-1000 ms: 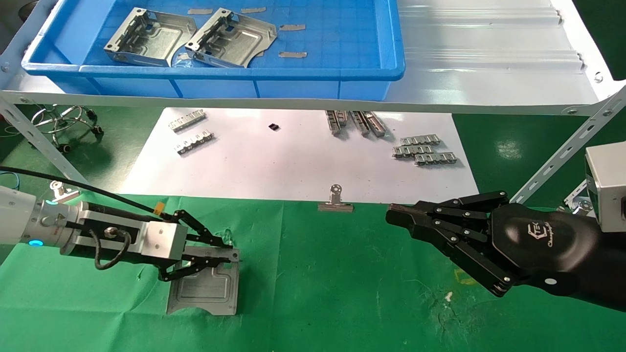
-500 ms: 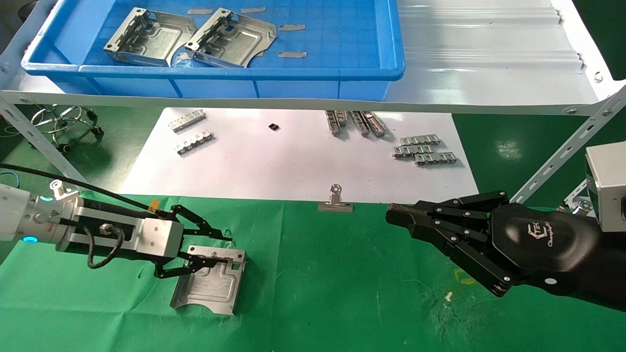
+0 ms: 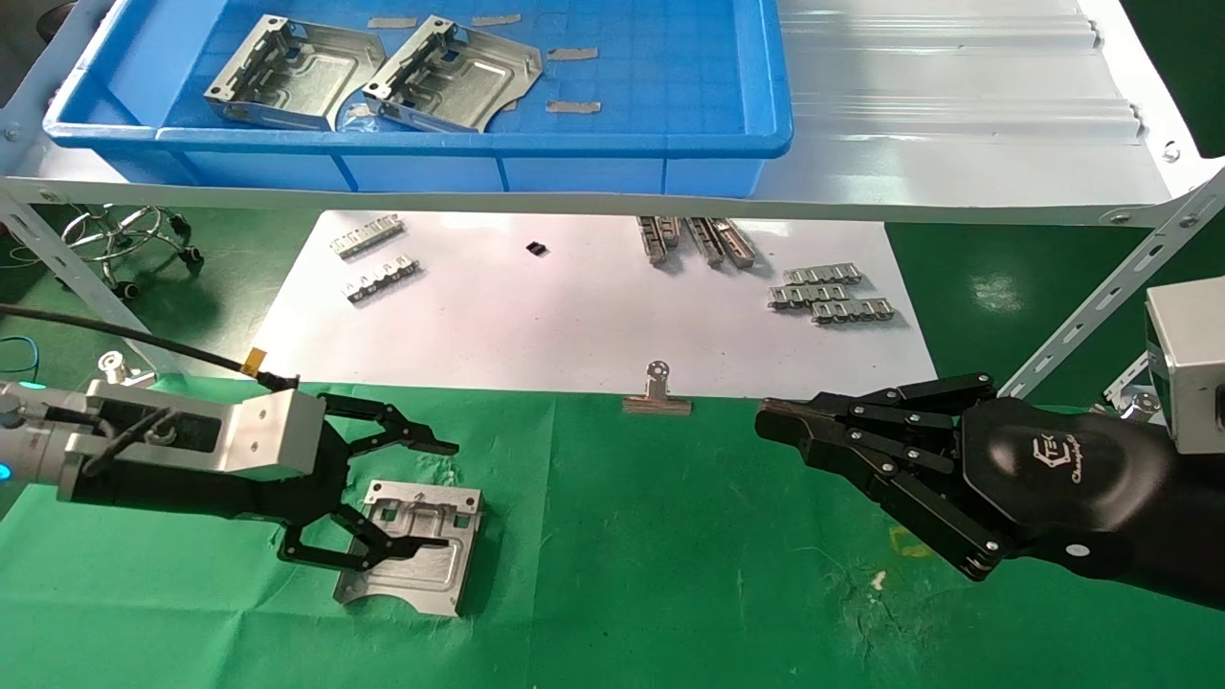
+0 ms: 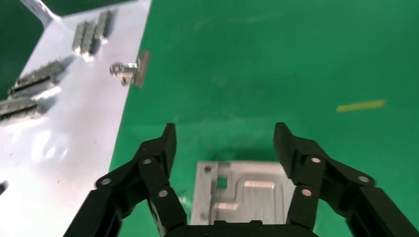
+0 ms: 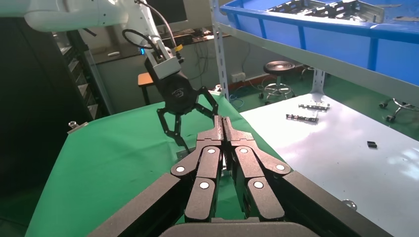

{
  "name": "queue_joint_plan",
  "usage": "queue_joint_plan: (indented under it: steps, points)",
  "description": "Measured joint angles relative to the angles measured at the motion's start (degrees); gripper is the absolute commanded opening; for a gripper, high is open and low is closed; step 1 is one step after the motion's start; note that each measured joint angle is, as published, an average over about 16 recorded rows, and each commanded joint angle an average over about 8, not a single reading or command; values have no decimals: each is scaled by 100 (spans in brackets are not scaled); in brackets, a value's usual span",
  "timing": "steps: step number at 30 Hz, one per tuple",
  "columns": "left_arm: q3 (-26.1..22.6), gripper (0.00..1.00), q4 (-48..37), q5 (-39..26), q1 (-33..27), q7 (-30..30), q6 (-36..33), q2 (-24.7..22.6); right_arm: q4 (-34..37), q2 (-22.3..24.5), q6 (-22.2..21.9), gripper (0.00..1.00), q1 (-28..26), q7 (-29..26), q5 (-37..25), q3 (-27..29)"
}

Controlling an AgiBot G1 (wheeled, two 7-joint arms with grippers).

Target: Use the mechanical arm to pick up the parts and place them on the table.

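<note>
One silver part point(image 3: 413, 547) lies flat on the green table point(image 3: 670, 574); it also shows in the left wrist view point(image 4: 242, 192). My left gripper point(image 3: 431, 496) is open and empty, its fingers spread just above the part and apart from it; in its own view the gripper point(image 4: 225, 143) has the jaws wide on either side of the plate. Two more parts point(image 3: 292, 72) point(image 3: 450, 77) lie in the blue tray point(image 3: 670, 144) on the shelf. My right gripper point(image 3: 770, 421) is shut and empty, parked over the table's right side.
A white sheet point(image 3: 574, 325) behind the green cloth carries toothed strips point(image 3: 828, 292) and a binder clip point(image 3: 657, 394) at its front edge. The grey shelf point(image 3: 957, 144) overhangs the back, its brace point(image 3: 1101, 306) slanting down at right. A yellow mark point(image 4: 360, 105) lies on the cloth.
My left gripper has let go of the part, opened wide and drawn back to the left and upward. The part now rests flat on the cloth. The right arm has not moved.
</note>
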State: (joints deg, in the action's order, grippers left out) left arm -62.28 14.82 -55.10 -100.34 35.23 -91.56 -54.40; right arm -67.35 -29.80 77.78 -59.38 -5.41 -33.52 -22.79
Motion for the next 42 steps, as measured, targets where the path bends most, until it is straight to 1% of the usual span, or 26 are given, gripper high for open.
queue_joint_plan:
  steps: [5,42]
  points:
    - [364,100,404,102,288,-406,33,137,0,0,0,100,0,0,0,0]
    - [3421,100,4329,978,2862,-3412,430,1429,0,0,0,100,0,0,0,0]
